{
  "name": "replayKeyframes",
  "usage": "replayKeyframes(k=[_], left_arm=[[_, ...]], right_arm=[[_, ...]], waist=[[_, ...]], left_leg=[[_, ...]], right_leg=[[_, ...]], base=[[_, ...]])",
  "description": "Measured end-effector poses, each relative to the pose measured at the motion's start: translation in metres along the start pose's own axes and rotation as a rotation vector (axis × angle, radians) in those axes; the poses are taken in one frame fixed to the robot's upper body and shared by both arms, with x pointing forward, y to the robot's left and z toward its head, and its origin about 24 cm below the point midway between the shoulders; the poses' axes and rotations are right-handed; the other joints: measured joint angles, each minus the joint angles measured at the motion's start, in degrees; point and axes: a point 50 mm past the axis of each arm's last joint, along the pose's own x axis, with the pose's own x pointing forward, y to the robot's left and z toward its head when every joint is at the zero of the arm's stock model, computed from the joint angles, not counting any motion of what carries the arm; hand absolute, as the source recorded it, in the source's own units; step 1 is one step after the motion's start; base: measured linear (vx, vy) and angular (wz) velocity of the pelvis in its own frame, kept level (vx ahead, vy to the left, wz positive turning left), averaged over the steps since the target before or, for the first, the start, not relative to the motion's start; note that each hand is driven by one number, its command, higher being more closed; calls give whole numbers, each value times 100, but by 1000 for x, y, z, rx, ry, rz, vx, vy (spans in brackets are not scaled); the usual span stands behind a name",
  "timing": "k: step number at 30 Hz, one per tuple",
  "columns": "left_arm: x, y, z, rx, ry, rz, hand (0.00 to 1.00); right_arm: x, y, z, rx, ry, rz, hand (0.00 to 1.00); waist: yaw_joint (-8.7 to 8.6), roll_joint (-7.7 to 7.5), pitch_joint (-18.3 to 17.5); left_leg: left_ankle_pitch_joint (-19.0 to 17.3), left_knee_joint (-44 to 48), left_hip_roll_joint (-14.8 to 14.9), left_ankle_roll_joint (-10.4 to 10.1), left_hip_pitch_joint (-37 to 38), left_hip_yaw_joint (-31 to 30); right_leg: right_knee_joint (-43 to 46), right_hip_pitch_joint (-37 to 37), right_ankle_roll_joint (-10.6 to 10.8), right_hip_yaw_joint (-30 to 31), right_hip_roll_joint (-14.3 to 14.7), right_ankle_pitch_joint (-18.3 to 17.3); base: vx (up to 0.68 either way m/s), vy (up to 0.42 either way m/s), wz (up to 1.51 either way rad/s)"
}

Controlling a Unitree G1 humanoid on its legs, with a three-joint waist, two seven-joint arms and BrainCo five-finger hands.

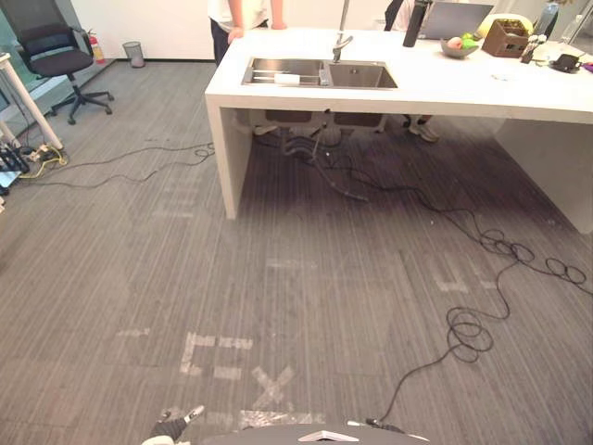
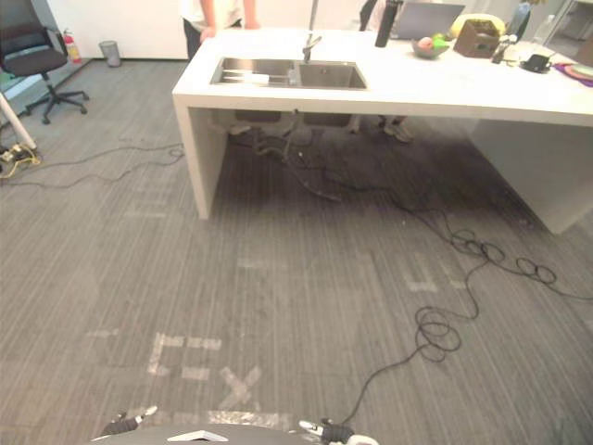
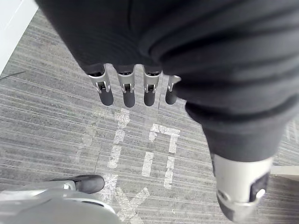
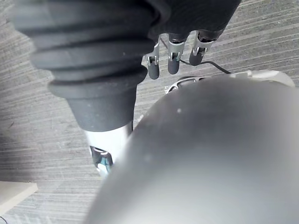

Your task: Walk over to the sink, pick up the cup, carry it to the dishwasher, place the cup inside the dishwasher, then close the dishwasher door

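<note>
I see grey carpet (image 1: 306, 278) across most of the scene, with pale tape marks (image 1: 232, 357) stuck down just ahead of me. Beyond it stands a long white counter (image 1: 445, 88), well apart from me, with a double steel sink (image 1: 361, 76) set in its near end and a faucet (image 1: 341, 42) behind the basins. A person (image 1: 243, 17) stands at the far side of the counter, and a black office chair (image 1: 60, 56) sits off to the left. A laptop (image 1: 456, 19), a cardboard box (image 1: 505, 39) and a fruit bowl (image 1: 459, 46) sit on the counter's far right part. My left hand (image 3: 128, 88) hangs over the carpet, fingers straight and empty. My right hand (image 4: 173, 58) hangs likewise, fingers loose, carrying nothing. A small white cup (image 1: 287, 80), as far as I can tell, lies in the sink's left basin.
</note>
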Motion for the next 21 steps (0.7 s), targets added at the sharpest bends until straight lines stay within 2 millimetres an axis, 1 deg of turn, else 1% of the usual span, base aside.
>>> replayKeyframes(k=[9,21], left_arm=[[0,1,-3,14,18,-26,0],[0,2,-4,11,26,-2,0]], right_arm=[[1,1,0,3,2,3,0],[1,0,2,-7,-42,-29,0]], waist=[[6,-32,33],[-32,-37,45]], left_leg=[[-3,0,-17,2,1,-1],[-11,0,-13,-4,1,17]], right_leg=[[0,7,33,-7,-15,-22],[-12,6,32,9,-12,-22]], base=[[0,0,0],[0,0,0]])
